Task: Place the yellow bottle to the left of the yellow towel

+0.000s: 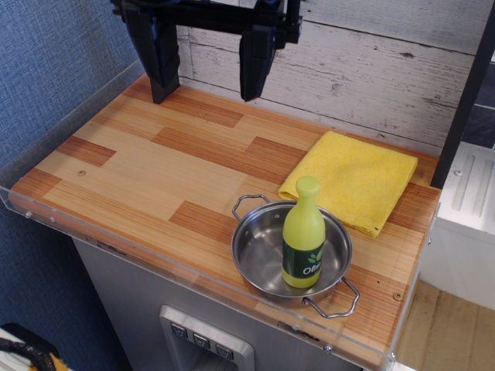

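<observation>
Yellow bottle stands upright inside the steel pan, its base on the pan's floor and its rounded cap pointing straight up, so its long axis runs vertical. Its dark green label faces the camera, and the white lettering on it starts with "O"; the rest is too small for me to read. Above the lettering is a small pale leaf-like mark. I can read no other writing anywhere on the counter.

My pincer hangs at the back of the wooden counter, near the whitewashed plank wall. Its two black fingers are spread wide, with bare counter showing between them. They hold nothing and touch nothing I can see, and they are well apart from the bottle and the pan.

The pan sits near the counter's front edge, a wire handle at its upper left and another at its lower right. The yellow towel lies flat just behind and to the right of the pan, its near edge close to the pan's rim; I cannot tell whether they touch.
</observation>
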`<action>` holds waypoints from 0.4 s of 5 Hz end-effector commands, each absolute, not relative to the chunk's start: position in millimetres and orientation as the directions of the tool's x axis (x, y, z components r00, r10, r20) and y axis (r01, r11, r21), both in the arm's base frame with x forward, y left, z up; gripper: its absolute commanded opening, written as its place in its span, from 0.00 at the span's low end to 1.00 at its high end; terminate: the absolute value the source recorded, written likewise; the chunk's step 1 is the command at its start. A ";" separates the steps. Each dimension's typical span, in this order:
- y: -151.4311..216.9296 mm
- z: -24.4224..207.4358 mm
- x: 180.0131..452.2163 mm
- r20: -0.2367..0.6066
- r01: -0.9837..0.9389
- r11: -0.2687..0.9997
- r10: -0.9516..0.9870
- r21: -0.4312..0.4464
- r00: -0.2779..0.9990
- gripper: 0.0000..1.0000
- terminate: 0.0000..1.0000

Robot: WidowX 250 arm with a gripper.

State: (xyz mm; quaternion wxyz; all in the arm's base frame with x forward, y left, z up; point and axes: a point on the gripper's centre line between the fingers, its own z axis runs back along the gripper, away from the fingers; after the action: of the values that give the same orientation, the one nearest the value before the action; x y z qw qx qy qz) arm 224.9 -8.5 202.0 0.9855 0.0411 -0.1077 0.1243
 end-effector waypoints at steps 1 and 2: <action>-8.5 202.0 224.9 0.223 -0.254 0.966 0.236 0.054 0.946 1.00 0.00; -25.0 195.0 240.0 0.201 -0.193 0.981 0.183 0.033 0.962 1.00 0.00</action>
State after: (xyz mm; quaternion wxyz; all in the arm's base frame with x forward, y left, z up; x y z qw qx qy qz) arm 238.8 -27.0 183.2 0.9923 0.0289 -0.0782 0.0919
